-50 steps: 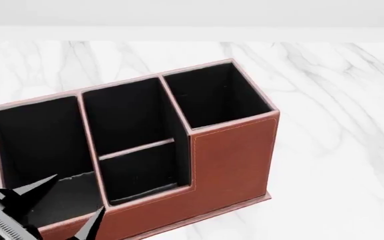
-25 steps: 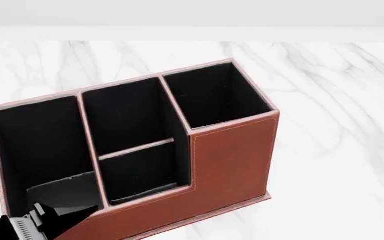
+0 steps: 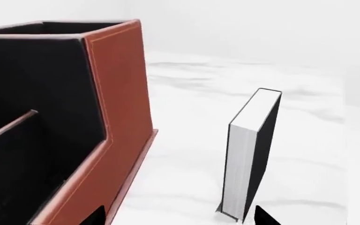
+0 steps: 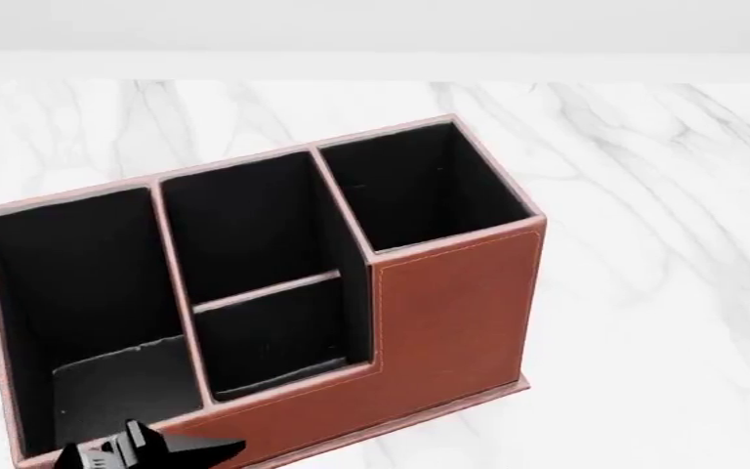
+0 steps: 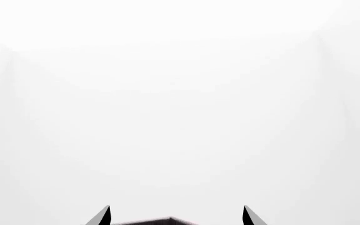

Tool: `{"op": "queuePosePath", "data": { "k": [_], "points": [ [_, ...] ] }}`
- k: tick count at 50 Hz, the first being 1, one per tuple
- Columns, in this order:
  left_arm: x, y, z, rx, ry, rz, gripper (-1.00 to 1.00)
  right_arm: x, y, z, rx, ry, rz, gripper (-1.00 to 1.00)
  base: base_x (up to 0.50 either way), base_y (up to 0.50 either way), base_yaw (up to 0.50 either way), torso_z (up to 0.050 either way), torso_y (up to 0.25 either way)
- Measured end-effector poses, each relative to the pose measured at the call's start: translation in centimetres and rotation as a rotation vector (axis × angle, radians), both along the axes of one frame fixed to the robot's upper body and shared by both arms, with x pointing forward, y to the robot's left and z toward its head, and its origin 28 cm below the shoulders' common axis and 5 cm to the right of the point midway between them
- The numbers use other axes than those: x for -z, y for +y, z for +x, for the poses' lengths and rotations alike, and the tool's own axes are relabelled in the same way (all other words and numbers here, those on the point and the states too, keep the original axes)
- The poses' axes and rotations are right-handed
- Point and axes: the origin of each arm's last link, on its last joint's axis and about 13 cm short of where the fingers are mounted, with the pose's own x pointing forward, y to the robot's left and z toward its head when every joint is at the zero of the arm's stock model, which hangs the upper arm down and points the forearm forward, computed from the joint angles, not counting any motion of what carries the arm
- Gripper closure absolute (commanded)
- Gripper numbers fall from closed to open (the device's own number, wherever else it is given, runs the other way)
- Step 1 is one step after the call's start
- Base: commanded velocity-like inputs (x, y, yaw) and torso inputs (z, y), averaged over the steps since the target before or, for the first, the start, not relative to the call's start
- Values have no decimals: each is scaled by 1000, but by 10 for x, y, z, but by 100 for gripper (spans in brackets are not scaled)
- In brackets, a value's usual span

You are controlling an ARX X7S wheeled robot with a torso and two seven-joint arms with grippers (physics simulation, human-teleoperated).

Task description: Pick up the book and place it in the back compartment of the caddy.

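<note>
Book (image 3: 250, 154) is seen upright on the counter (image 3: 186, 154), just beside the caddy (image 3: 114, 117); the left gripper (image 3: 178, 218) is held open toward it, so grasping seems intended. The right gripper (image 5: 176, 216) is open, empty.

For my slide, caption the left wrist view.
Black book standing upright on marble table beside the caddy.

Matt leather-look caddy (image 4: 453, 313) on glossy white marble table (image 4: 662, 195).
</note>
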Motion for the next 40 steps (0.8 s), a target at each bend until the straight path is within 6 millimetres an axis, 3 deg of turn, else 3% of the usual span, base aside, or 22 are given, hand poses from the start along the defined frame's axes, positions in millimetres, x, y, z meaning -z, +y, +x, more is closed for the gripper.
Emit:
{"op": "queuePosePath", "data": {
  "k": [40],
  "points": [
    [14,-39,28,113,51,-20,-100,2,1,2,-4,6,-7,-100,0,0,0,0,0]
  ]
}}
